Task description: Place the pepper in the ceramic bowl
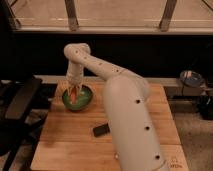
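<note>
The green ceramic bowl (78,98) sits at the back left of the wooden table (75,140). My gripper (74,91) hangs straight over the bowl, at the end of the white arm that reaches from the front right. The orange-red pepper (74,94) shows between the fingers, pointing down into the bowl. Whether the pepper touches the bowl's bottom cannot be told.
A black rectangular block (101,130) lies on the table in front of the arm. A black chair (20,105) stands left of the table. A round grey object (191,77) sits on a ledge at the right. A dark window wall runs behind.
</note>
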Controlling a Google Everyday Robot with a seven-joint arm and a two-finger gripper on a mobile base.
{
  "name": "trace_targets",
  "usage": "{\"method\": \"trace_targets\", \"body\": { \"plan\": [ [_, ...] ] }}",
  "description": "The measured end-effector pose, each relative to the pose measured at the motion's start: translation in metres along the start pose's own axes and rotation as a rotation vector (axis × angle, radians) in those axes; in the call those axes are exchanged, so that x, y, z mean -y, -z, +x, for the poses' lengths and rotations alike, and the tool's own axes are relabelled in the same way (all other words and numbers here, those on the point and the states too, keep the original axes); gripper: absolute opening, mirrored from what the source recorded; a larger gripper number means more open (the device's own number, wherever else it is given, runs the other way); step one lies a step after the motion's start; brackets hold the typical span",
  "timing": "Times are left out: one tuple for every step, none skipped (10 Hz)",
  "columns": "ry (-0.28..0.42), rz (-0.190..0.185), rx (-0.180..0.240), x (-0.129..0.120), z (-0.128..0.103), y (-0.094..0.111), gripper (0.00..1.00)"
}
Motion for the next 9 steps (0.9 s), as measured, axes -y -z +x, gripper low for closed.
{"method": "trace_targets", "body": {
  "plan": [
    [-0.005, 0.006, -0.033, -0.0033, 0.0071, 0.0056, 0.09],
    [-0.02, 0.012, -0.056, -0.0101, 0.0108, 0.0124, 0.18],
    [-0.018, 0.013, -0.049, -0.0088, 0.0114, 0.0145, 0.28],
    [-0.012, 0.01, -0.03, -0.0058, 0.0089, 0.0101, 0.36],
    [-0.003, 0.007, -0.023, -0.0001, 0.0077, 0.007, 0.46],
    [-0.004, -0.001, -0.019, -0.0018, 0.006, 0.0045, 0.58],
    [-0.006, 0.005, -0.03, -0.0014, 0.0092, 0.008, 0.64],
    [-0.008, 0.007, -0.035, -0.0044, 0.0114, 0.01, 0.66],
    [-0.005, 0.007, -0.033, -0.0027, 0.0114, 0.0097, 0.66]
  ]
}}
